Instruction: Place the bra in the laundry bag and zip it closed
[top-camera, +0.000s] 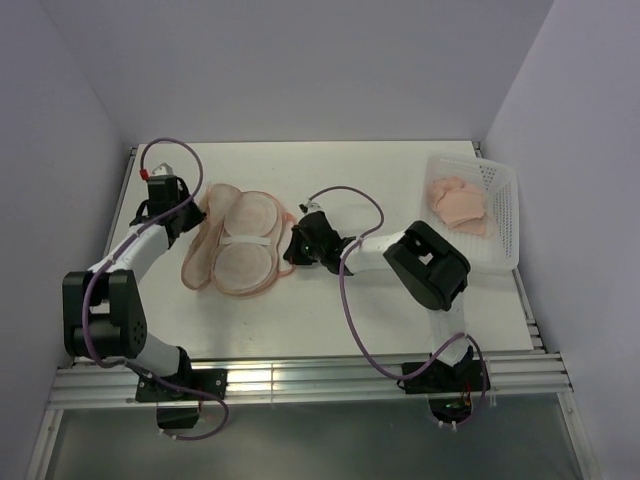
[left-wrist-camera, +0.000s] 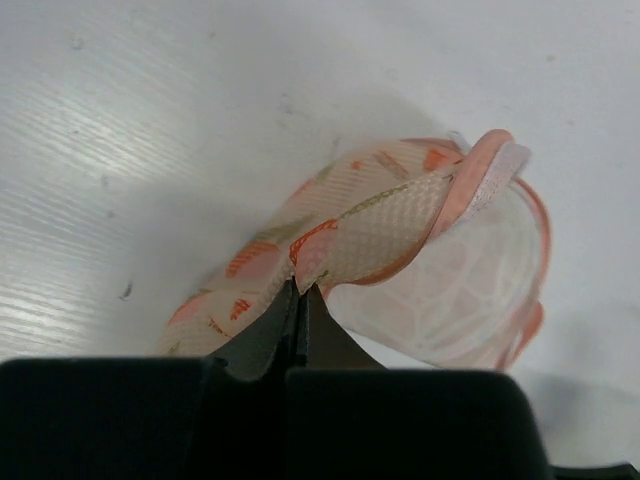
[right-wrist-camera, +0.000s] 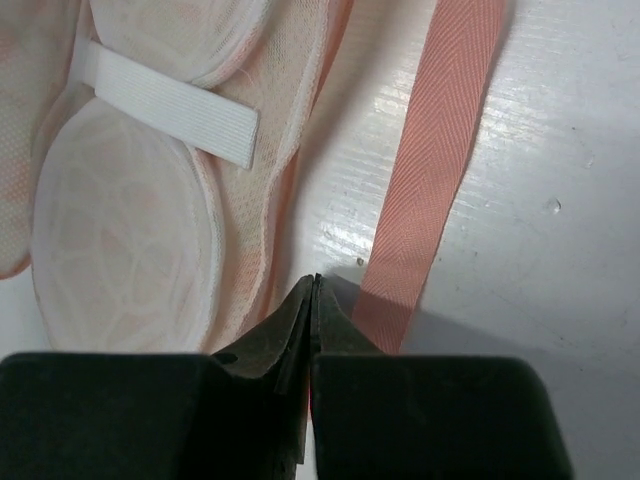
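The laundry bag (top-camera: 240, 240) lies open on the table left of centre, its pale whitish lining (right-wrist-camera: 130, 230) facing up with a white elastic band (right-wrist-camera: 165, 105) across it. My left gripper (top-camera: 188, 215) sits at the bag's left side, shut on the orange-patterned flap (left-wrist-camera: 380, 230), which it pinches at its tips (left-wrist-camera: 300, 285). My right gripper (top-camera: 293, 250) is at the bag's right edge, jaws shut (right-wrist-camera: 315, 280). The bag's pink loop (right-wrist-camera: 430, 170) runs beside it and under its right finger. Nothing shows between the tips. The pale pink bra (top-camera: 458, 203) lies in the basket at the right.
A white perforated plastic basket (top-camera: 508, 225) stands at the table's right edge and holds the bra. Purple cables loop off both arms over the table. Grey walls close in the left, back and right sides.
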